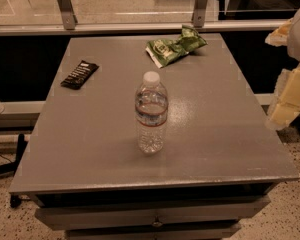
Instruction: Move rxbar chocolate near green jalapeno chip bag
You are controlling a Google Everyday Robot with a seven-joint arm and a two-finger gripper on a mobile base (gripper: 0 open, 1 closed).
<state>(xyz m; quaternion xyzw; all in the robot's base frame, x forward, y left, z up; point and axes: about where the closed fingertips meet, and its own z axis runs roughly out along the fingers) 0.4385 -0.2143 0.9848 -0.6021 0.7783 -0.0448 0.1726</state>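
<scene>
The rxbar chocolate is a small flat black bar with white lettering, lying at the far left of the grey table. The green jalapeno chip bag is a wrinkly green foil bag lying at the far middle-right of the table. My gripper shows as pale, blurred arm parts at the right edge of the view, beside the table's right side. It is well away from both the bar and the bag and touches neither.
A clear plastic water bottle with a white cap stands upright in the middle of the table, between the near edge and the two items. A metal railing and a dark gap run behind the table. Speckled floor lies around it.
</scene>
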